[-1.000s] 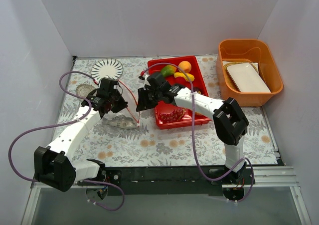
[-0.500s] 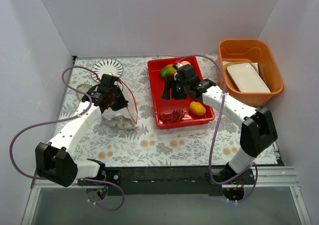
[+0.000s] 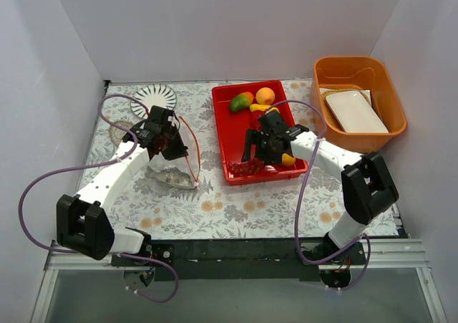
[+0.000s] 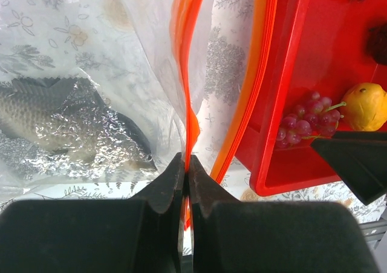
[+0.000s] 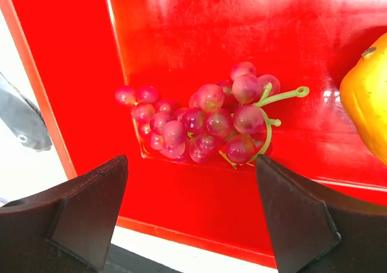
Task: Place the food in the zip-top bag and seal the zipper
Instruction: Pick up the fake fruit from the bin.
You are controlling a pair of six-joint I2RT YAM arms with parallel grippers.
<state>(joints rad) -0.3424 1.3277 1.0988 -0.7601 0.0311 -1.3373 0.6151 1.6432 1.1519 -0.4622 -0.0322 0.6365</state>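
The clear zip-top bag [image 3: 174,167] lies left of the red tray with the silver fish [image 3: 169,177] inside it. My left gripper [image 3: 170,142] is shut on the bag's orange-red zipper strip [image 4: 188,73] and holds the mouth up. The fish [image 4: 54,118] shows through the plastic in the left wrist view. My right gripper [image 3: 252,151] is open and empty, hovering over the purple grapes [image 3: 248,167] at the tray's near end. In the right wrist view the grapes [image 5: 205,124] lie just beyond the open gripper [image 5: 192,206]. A yellow fruit [image 5: 366,103] lies to their right.
The red tray [image 3: 223,133] also holds a green-red mango [image 3: 240,102], an orange fruit [image 3: 265,95] and a yellow fruit [image 3: 286,159]. An orange bin [image 3: 390,101] with a white tray stands at the right. A patterned plate [image 3: 152,97] lies at the back left.
My right arm swung from beside the bag over to the tray and came down toward the grapes at its near end. My left gripper stayed shut on the zipper strip, shifting slightly.
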